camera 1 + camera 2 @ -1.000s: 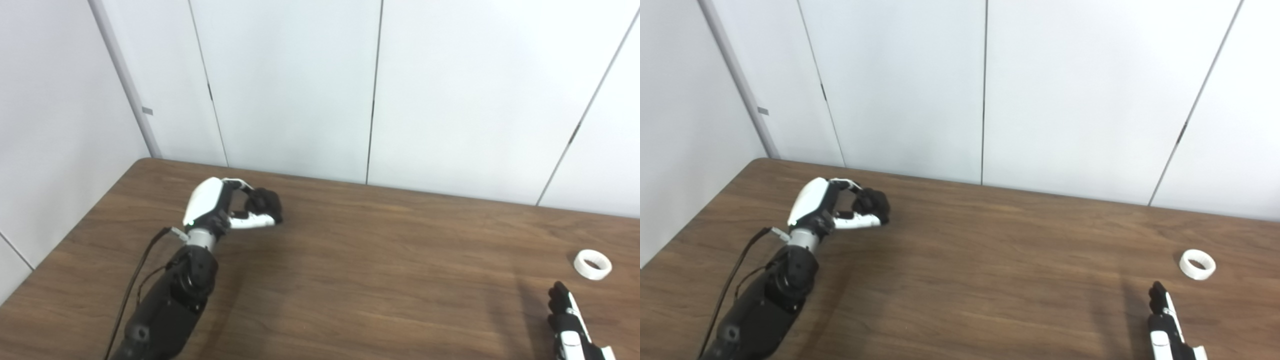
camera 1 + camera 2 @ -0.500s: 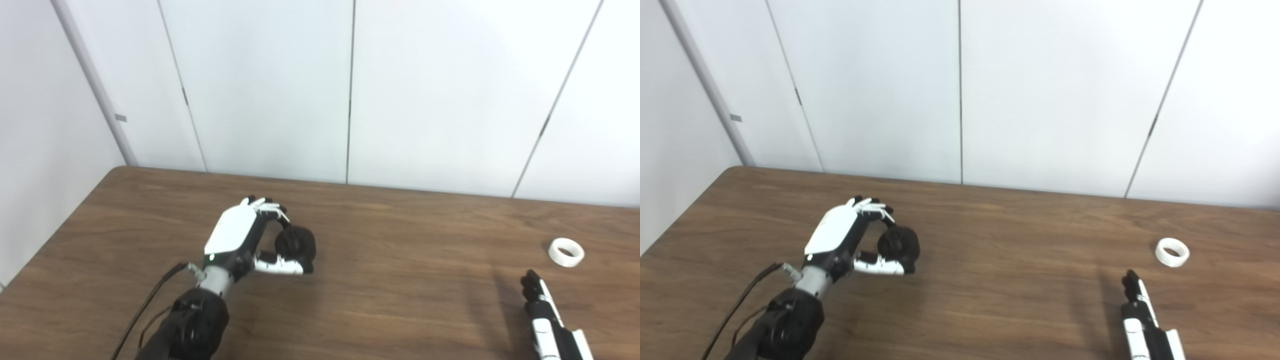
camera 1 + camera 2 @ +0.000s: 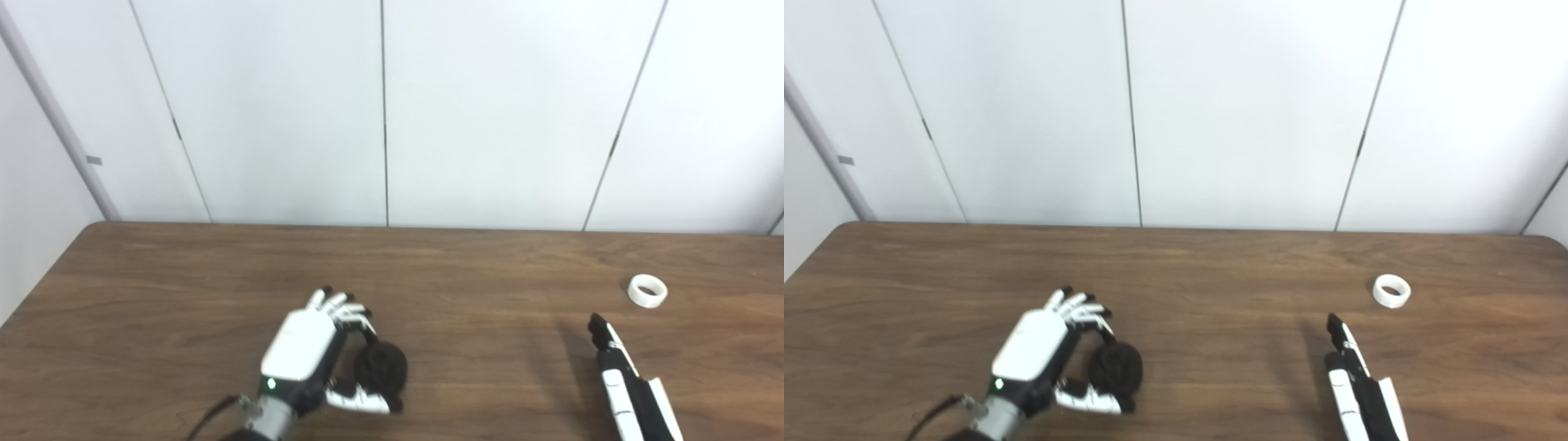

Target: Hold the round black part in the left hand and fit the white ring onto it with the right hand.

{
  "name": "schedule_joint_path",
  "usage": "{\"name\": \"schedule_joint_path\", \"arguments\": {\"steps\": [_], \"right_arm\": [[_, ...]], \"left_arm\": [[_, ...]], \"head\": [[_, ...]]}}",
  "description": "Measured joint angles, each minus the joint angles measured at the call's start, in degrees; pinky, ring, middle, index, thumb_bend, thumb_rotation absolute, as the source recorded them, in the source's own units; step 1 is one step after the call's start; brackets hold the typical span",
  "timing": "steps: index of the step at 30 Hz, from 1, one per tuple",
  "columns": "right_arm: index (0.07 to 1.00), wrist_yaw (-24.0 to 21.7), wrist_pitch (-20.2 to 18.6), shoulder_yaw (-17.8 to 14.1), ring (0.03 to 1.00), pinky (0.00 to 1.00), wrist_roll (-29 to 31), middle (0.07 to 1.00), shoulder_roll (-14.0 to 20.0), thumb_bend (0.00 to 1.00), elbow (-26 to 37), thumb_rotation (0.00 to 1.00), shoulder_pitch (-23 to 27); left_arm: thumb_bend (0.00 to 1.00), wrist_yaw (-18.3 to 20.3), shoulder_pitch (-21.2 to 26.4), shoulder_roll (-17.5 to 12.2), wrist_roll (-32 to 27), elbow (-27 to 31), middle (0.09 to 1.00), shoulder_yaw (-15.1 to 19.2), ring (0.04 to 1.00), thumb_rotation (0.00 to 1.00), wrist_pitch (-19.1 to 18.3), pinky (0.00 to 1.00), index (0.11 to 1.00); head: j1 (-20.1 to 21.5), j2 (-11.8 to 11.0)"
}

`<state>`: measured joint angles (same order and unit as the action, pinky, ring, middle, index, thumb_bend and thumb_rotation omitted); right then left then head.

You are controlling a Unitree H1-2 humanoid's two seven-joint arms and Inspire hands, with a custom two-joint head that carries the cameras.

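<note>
Now, left hand (image 3: 306, 355) low over the table (image 3: 184, 294), fingers and thumb grasping the black part (image 3: 381, 366), right hand (image 3: 625, 380) flat with fingers straight, holding nothing, white ring (image 3: 647, 290) lying on the table near its fingertips, not touching.

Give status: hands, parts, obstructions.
Left hand shut on round black part. Right hand open, flat, short of white ring lying on table. Nothing between.
</note>
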<state>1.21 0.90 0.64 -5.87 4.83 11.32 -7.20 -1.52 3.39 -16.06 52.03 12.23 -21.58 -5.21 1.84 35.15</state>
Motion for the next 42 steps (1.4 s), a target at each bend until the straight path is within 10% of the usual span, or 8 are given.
{"name": "schedule_joint_path", "arguments": {"steps": [22, 31, 42], "right_arm": [[0.937, 0.2, -4.2, 0.2, 0.972, 1.00, -1.1, 0.945, -0.3, 0.55, 4.8, 0.99, 0.0], [0.845, 0.1, -9.3, -2.0, 0.889, 0.84, -3.4, 0.895, 0.3, 0.58, 8.0, 0.69, 0.0], [0.765, 0.7, -17.3, -4.9, 0.906, 0.92, -14.1, 0.884, 6.4, 0.79, 9.8, 0.31, 6.6]], "left_arm": [[0.52, -7.4, -4.1, 3.4, 4.8, -5.3, 0.782, -3.1, 0.894, 0.06, 5.4, 1.00, 0.485], [0.52, -8.4, -4.4, 3.5, 4.9, -5.8, 0.775, -3.1, 0.884, 0.06, 5.8, 1.00, 0.484], [0.53, -9.2, -4.6, 3.5, 4.8, -6.3, 0.771, -3.1, 0.880, 0.06, 6.0, 1.00, 0.484]], "head": [[3.5, 5.0], [5.3, 6.8], [8.4, 7.0]]}}
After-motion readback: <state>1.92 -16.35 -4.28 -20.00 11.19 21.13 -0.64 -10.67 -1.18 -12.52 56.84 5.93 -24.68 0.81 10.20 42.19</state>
